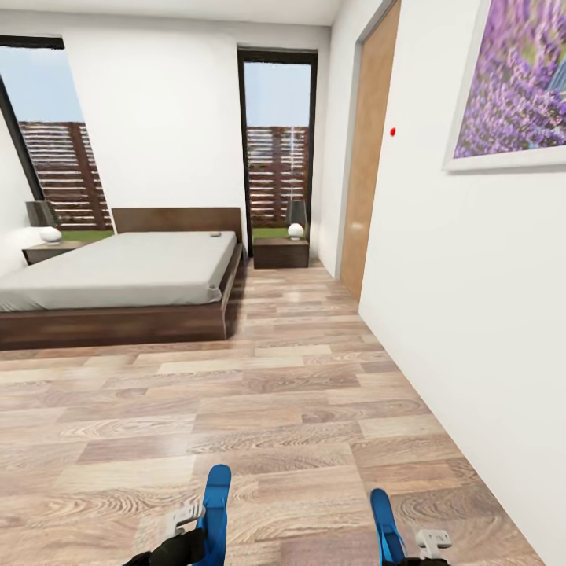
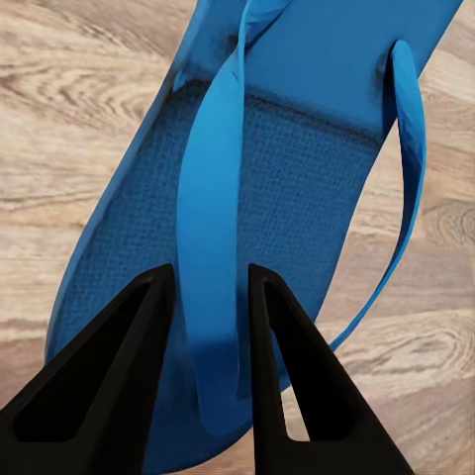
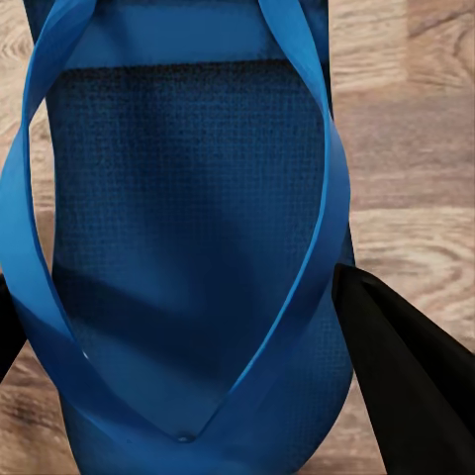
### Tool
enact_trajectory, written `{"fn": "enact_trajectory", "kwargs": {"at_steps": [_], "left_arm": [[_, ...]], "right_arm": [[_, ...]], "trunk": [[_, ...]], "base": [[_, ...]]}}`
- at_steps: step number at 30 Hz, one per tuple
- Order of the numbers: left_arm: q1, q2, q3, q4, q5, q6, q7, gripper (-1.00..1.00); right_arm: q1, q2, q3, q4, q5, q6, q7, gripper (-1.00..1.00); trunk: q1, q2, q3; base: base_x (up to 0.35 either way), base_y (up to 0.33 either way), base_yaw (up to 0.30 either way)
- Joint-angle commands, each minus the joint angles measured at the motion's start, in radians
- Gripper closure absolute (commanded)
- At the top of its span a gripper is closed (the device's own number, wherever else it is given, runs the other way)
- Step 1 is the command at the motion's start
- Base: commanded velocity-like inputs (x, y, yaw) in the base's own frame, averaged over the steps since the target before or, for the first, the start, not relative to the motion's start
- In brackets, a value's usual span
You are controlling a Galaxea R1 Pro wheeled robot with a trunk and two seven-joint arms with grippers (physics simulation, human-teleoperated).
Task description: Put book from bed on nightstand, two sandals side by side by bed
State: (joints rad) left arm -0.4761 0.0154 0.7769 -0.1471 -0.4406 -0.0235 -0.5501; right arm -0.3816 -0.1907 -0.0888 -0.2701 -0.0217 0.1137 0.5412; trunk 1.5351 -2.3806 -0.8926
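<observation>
Sandals, bright blue with textured footbeds: left claw (image 2: pixel 211 327) pinches one's strap (image 2: pixel 210 247); right claw's grip unclear.

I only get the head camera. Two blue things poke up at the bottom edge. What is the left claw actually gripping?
Observer: The left gripper pinches a single strap of the left sandal, with one black finger on either side of it.
Operator: And the other claw?
Observer: The right gripper spans the right sandal across its width, with a finger against the edge.
Operator: Is the sole smooth?
Observer: No, both footbeds have a fine woven-looking texture.
</observation>
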Motion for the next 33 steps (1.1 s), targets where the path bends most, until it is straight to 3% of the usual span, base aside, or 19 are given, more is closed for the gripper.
{"fn": "enact_trajectory", "kwargs": {"at_steps": [1, 33], "left_arm": [[-0.001, 0.0, 0.009, 0.0, -0.01, -0.003, -0.004, 1.0], [-0.001, 0.0, 0.01, 0.0, -0.01, -0.003, -0.004, 1.0]], "right_arm": [[0.0, 0.0, -0.009, -0.002, -0.003, 0.011, 0.006, 1.0], [0.0, 0.0, -0.009, -0.002, -0.003, 0.011, 0.006, 1.0]], "trunk": [[0.0, 0.0, -0.003], [0.0, 0.0, -0.042]], "base": [[0.0, 0.0, 0.0], [0.0, 0.0, 0.0]]}}
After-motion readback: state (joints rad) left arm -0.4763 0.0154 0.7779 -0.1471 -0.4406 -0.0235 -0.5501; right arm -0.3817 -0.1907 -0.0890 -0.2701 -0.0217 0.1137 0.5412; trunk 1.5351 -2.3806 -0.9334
